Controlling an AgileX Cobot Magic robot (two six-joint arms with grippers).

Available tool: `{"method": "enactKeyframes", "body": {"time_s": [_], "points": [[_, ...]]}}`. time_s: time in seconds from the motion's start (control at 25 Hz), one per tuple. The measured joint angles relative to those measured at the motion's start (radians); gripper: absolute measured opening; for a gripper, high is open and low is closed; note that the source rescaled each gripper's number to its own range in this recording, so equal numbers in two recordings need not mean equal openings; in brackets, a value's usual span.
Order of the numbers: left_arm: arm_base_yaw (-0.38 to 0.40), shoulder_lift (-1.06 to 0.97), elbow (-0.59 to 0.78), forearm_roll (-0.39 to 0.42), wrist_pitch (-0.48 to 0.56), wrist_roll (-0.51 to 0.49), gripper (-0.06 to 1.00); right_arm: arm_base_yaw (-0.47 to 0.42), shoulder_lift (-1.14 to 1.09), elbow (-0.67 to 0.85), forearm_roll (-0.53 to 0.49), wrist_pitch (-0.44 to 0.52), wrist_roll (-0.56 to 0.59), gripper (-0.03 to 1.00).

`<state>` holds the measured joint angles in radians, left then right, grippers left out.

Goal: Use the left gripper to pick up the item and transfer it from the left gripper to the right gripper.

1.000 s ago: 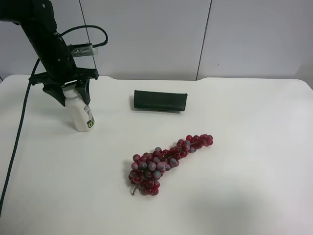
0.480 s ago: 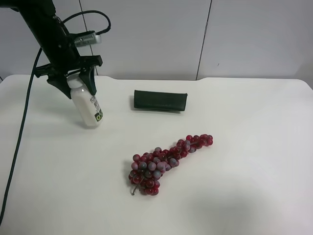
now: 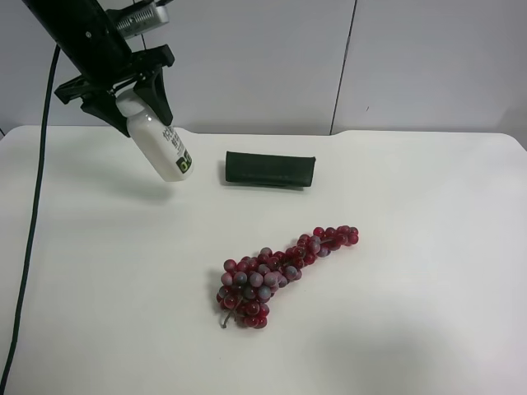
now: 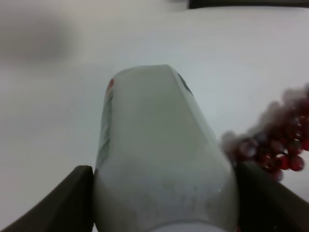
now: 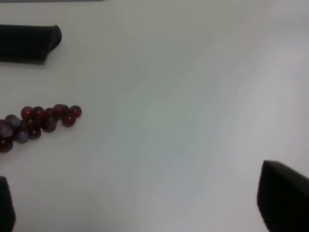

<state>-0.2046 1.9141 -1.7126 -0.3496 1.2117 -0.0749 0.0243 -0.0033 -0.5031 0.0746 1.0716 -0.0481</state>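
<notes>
The small white bottle [image 3: 160, 146] hangs tilted in the air above the table's far left, its green-black base pointing down and right. The all-black left gripper [image 3: 123, 90] is shut on its cap end. In the left wrist view the bottle [image 4: 154, 159] fills the frame between the two dark fingers [image 4: 63, 203]. The right gripper is out of the exterior high view; in the right wrist view its two black fingertips [image 5: 282, 203] stand wide apart at the frame's corners, with nothing between them, over bare table.
A dark green pouch [image 3: 270, 169] lies at the table's back middle. A red grape bunch [image 3: 276, 269] lies in the middle, and also shows in the right wrist view [image 5: 41, 121] and left wrist view [image 4: 270, 145]. A black cable [image 3: 33, 222] trails down the left.
The left gripper has lifted the bottle off the table and carried it up and to the right, tilting it more. Grapes and pouch have not moved.
</notes>
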Motion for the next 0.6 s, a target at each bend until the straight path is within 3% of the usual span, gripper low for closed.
{"method": "enactKeyframes", "body": {"time_s": [0.4, 0.6], "points": [[-0.124, -0.085, 0.000, -0.042, 0.005, 0.009, 0.03, 0.000, 0.000, 0.000, 0.000, 0.000, 0.000, 0.98], [-0.173, -0.105, 0.004, -0.103, 0.004, 0.031, 0.03, 0.000, 0.000, 0.000, 0.000, 0.000, 0.000, 0.98]]}}
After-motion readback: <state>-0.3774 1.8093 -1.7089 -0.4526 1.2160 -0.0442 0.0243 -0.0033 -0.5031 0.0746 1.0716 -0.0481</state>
